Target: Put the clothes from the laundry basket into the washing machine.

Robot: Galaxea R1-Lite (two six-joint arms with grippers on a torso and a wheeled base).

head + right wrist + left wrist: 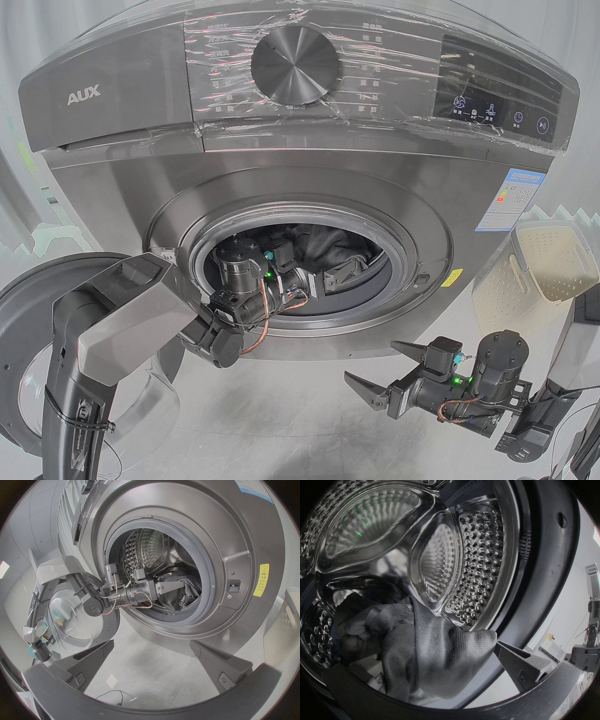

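The grey front-loading washing machine (pixel 125 181) stands with its round opening (pixel 206 573) uncovered. A dark knitted garment (pixel 325 240) (pixel 434 655) (pixel 184 592) lies at the drum's mouth. My left gripper (pixel 331 265) (pixel 450 645) (pixel 178 587) is inside the opening, open, and the garment is draped over one finger while the other finger (pixel 518 664) is bare. My right gripper (pixel 370 360) (pixel 151 644) hangs open and empty in front of the machine, below the opening. The cream laundry basket (pixel 550 269) (pixel 281 627) leans tilted at the machine's right.
The washer door (pixel 37 350) (pixel 72 620) is swung fully open on the left, beside my left arm. The steel drum (pixel 478 558) is perforated and roomy behind the garment. Grey floor (pixel 281 412) lies bare in front of the machine.
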